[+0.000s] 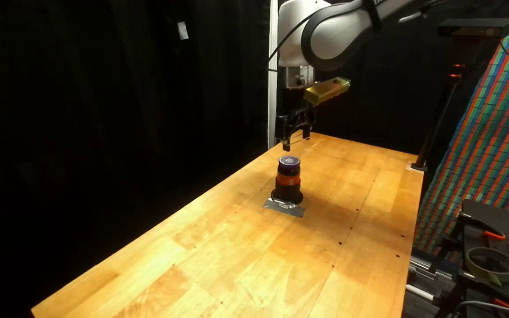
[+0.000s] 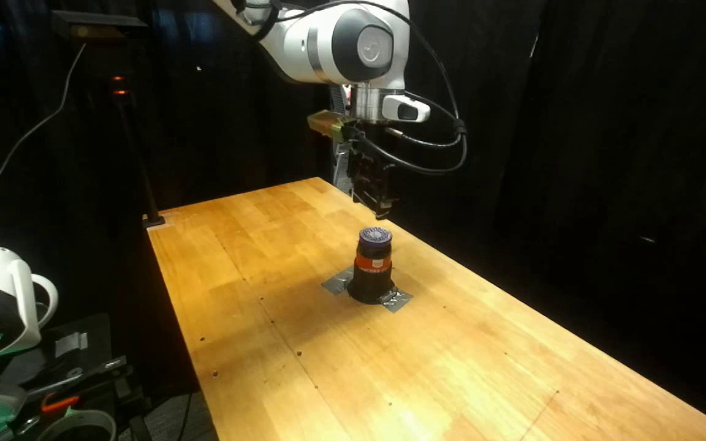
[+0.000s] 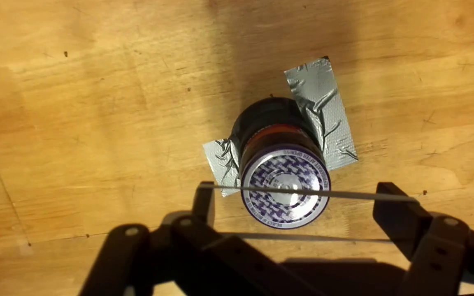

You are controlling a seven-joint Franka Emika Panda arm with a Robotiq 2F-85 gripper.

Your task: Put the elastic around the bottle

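Elastic (image 3: 307, 192) stretches in two strands between the spread fingers (image 3: 399, 218) of my end effector (image 1: 296, 142), which I hold higher than the purple cap (image 3: 286, 181) of the bottle (image 1: 288, 181) — apart from it. I see the bottle upright on the wooden surface (image 1: 254, 251), duct tape (image 3: 324, 111) stuck at two sides of its dark base (image 2: 370, 288).

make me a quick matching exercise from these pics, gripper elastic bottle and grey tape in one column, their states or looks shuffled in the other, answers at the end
Column one
1) gripper
2) elastic
3) bottle
4) grey tape

Column two
A) stretched into two thin strands
B) shiny and creased, stuck to the table
C) open, held up clear of the bottle
D) upright, with an orange-red band round its middle

Right pairs: 1-C, 2-A, 3-D, 4-B
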